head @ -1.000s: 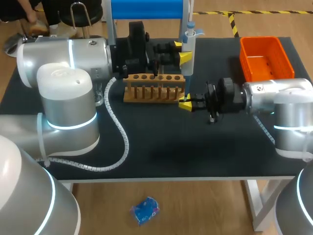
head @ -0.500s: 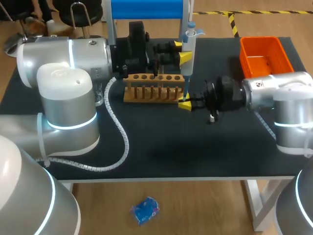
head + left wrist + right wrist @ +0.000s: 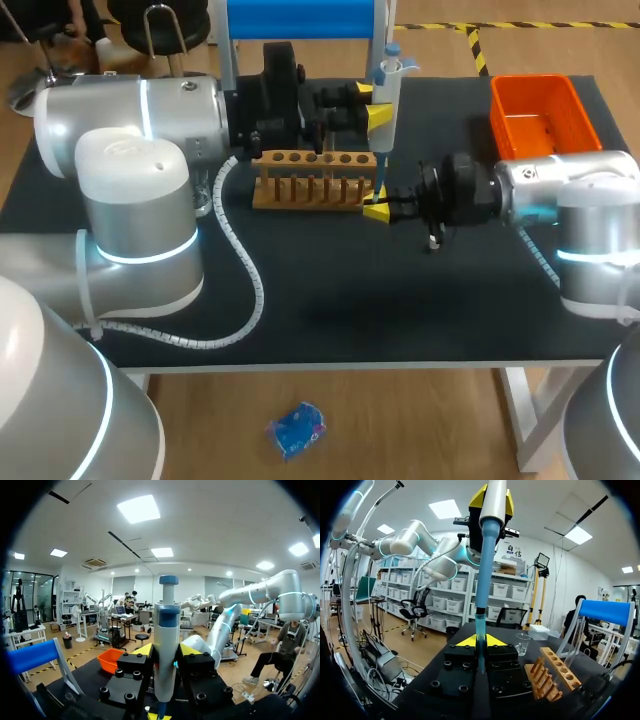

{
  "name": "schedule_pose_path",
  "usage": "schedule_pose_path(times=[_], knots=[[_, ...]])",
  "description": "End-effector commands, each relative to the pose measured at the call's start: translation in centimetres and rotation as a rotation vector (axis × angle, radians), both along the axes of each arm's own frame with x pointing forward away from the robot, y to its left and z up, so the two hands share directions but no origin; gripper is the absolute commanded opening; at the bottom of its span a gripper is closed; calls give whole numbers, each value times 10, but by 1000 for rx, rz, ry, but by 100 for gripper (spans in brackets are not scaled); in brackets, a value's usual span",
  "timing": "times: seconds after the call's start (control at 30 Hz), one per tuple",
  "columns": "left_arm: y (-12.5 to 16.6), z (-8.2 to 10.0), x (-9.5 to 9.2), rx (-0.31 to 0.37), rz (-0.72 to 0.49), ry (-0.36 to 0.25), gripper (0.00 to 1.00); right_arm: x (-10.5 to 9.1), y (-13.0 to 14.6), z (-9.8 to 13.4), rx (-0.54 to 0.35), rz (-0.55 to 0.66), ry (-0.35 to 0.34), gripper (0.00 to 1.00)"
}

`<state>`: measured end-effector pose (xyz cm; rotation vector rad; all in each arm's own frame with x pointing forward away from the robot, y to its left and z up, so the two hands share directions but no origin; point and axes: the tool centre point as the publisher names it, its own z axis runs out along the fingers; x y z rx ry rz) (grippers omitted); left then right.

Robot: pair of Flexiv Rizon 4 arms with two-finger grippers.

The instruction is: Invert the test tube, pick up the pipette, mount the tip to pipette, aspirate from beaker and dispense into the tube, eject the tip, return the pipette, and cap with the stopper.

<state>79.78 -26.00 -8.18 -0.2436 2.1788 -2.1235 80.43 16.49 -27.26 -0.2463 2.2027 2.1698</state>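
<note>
The left hand [image 3: 373,105] is clamped on the pipette [image 3: 386,85], upright over the right end of the tube rack [image 3: 310,180]; its rigid barrel should take a firm grip. Below it, the right hand [image 3: 377,211] pinches the tip [image 3: 480,630], light, thin plastic best held low. Since a second ago that hand has edged slightly toward the rack

Black table [image 3: 340,300]. Wooden rack [image 3: 315,182] [image 3: 552,672] with a row of holes stands at mid-table toward the far side. Orange bin [image 3: 538,120] [image 3: 111,660] sits at the far right corner, well apart from the rack. White frame with a blue top [image 3: 300,18] [image 3: 605,612] [image 3: 32,655] stands at the far edge, behind the rack.
</note>
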Motion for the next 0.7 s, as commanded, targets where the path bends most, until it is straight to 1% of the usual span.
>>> schedule_pose_path(times=[0.03, 0.37, 0.47, 0.57, 0.63, 0.7], knots=[[-1, -7, -1, 2, 0, 2, 0, 1, 0, 9, -1, 0, -4, 0], [-1, -7, -1, 2, 0, 2, 0, 0, -1, 14, -12, -3, -20, 0], [-1, -7, -1, 2, 0, 2, 0, -1, -1, 14, -7, 6, 2, 0], [-1, -7, -1, 2, 0, 2, 0, -2, -2, 14, -12, -1, 8, 0], [-1, -7, -1, 2, 0, 2, 0, -2, -3, 14, 6, 3, 35, 0], [-1, -7, -1, 2, 0, 2, 0, -2, -3, 15, -3, 4, 41, 0]])
